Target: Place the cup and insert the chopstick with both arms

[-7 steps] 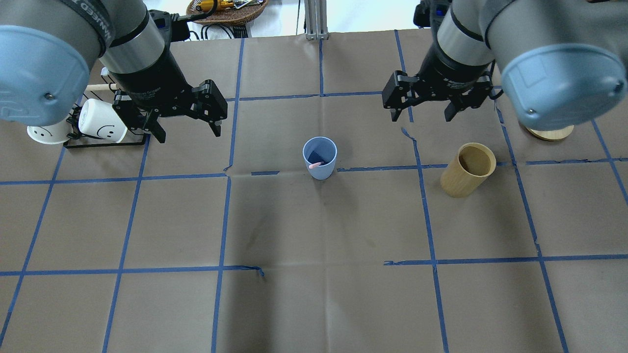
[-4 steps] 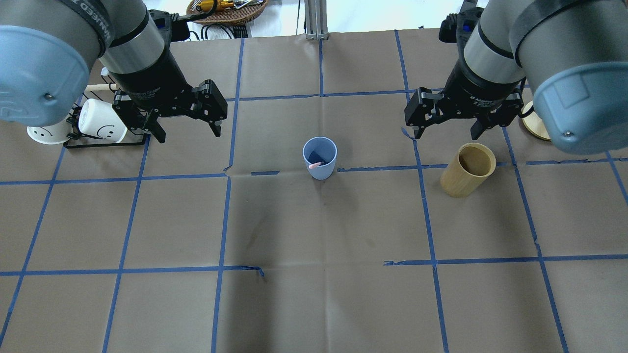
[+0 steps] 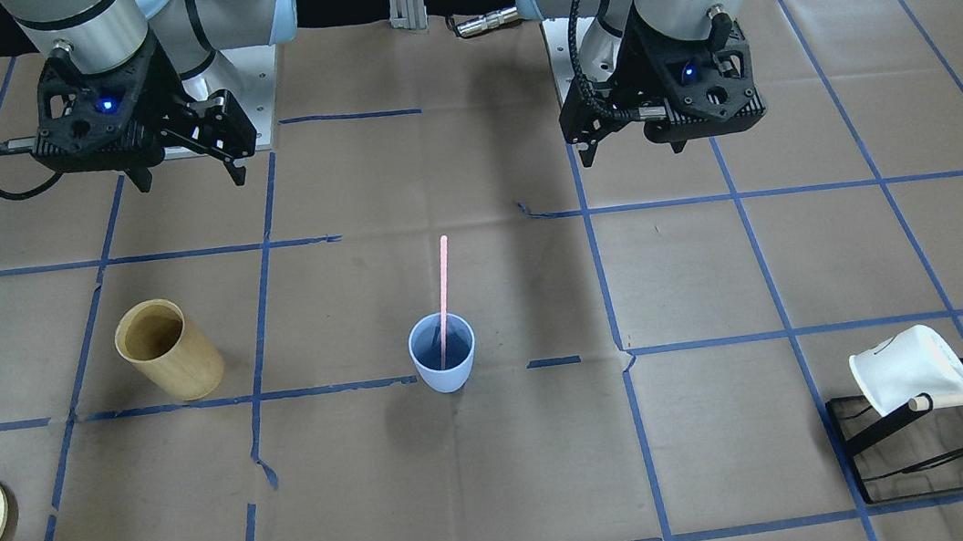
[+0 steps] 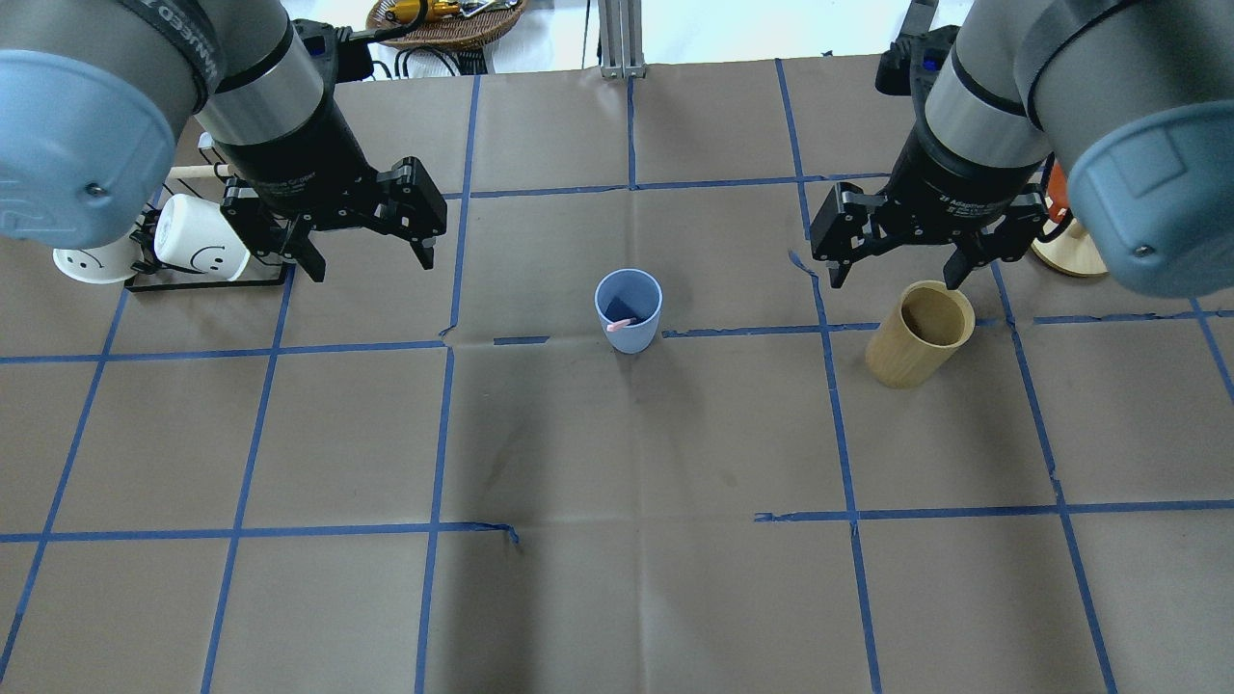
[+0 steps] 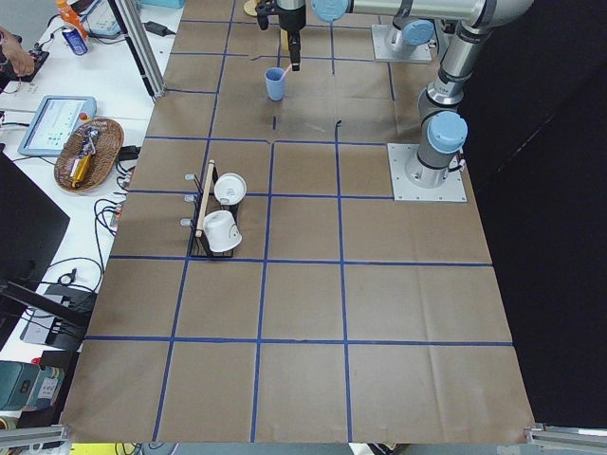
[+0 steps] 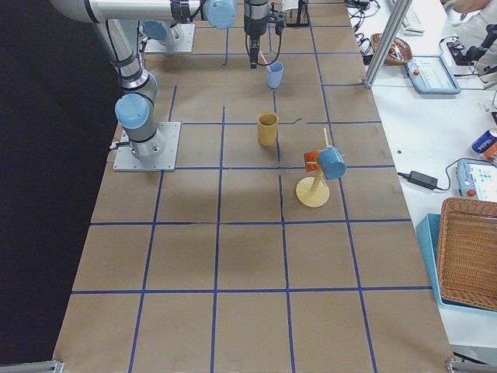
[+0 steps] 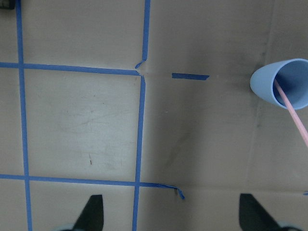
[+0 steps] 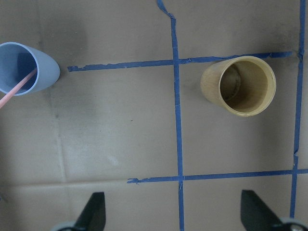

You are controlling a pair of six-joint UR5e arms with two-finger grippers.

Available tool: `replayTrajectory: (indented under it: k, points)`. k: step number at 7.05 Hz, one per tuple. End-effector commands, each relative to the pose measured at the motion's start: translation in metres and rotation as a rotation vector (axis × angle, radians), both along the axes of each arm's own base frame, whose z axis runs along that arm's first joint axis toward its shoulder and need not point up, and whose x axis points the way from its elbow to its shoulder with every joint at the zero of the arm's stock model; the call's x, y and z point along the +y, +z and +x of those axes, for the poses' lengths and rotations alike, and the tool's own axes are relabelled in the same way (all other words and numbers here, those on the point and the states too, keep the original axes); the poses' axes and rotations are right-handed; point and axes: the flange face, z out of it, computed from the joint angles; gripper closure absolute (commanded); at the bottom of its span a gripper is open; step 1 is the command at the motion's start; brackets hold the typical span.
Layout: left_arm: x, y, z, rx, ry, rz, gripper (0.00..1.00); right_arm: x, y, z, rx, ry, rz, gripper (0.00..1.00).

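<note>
The light blue cup (image 4: 629, 309) stands upright at the table's middle, also in the front view (image 3: 443, 352). The pale pink chopstick (image 3: 444, 293) stands inside it, leaning on the rim; its tip shows from above (image 4: 619, 325). It shows in the left wrist view (image 7: 291, 111) and the right wrist view (image 8: 18, 89). My left gripper (image 4: 371, 258) is open and empty, high above the table left of the cup. My right gripper (image 4: 898, 274) is open and empty, right of the cup, high above the table.
A tan wooden cup (image 4: 917, 333) stands right of the blue cup. A black rack with white mugs (image 4: 198, 249) and a wooden dowel sits at the far left. A wooden stand (image 4: 1068, 253) with an orange piece is at the far right.
My right gripper has moved right and toward the robot, high above the table. The left arm, cup and chopstick have not moved.
</note>
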Motion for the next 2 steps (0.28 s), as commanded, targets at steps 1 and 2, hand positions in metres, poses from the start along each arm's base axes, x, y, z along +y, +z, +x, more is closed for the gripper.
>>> replayTrajectory:
  k: [1,2]
  points:
    - [0.0001,0.0002,0.0001,0.0,0.0,0.0,0.0,0.0048,0.0008,-0.0001,0.0,-0.002,0.038,0.01]
    - [0.0001,0.0002,0.0001,0.0,0.0,0.0,0.0,0.0064,0.0033,0.0003,-0.005,-0.002,0.042,0.01]
